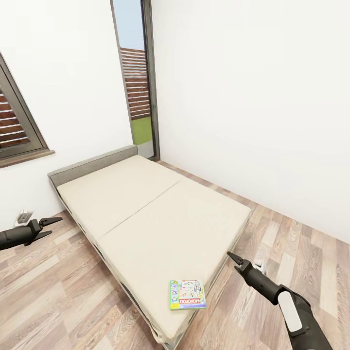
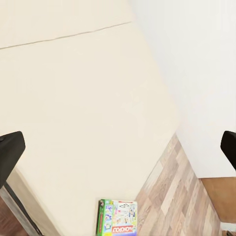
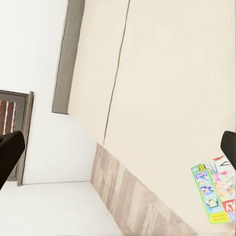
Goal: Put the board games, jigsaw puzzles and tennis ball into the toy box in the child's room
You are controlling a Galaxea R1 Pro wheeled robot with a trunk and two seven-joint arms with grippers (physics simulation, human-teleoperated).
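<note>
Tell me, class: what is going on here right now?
A two-armed robot faces a bed in a bedroom. One board game, a Monopoly box, lies flat near the bed's foot corner. The left gripper and the right gripper both hang open over the wood floor, holding nothing. Nothing is grasped yet.

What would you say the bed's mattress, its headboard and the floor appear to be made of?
The mattress looks like matte beige fabric or foam, plain and seamed. The headboard looks like a grey, flat, possibly upholstered panel. The floor looks like wood-grain planks, perhaps laminate.
</note>
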